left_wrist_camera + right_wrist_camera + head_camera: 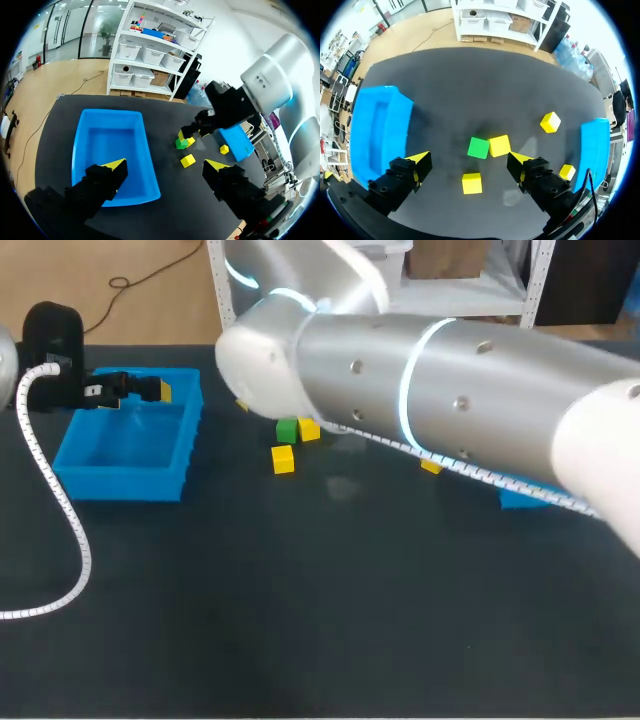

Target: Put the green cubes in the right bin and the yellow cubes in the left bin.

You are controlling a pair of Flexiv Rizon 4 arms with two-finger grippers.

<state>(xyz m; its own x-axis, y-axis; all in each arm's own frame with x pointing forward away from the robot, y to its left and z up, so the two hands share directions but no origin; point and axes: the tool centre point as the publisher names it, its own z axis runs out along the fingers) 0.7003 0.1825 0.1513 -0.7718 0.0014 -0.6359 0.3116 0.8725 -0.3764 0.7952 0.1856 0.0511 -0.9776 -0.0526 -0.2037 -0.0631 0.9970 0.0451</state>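
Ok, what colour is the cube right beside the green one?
That cube is yellow; the right wrist view shows it best.

Left bin (125, 483) and right bin (522, 500) at opposite table (300, 620) ends, 3 clustered cubes (478, 148) between, 2 cubes (566, 171) near right bin.

Black matte table (300, 620), wide flat top, even light, faint soft shadows

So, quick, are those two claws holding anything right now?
Left claw: open, holding nothing.
Right claw: open, holding nothing.
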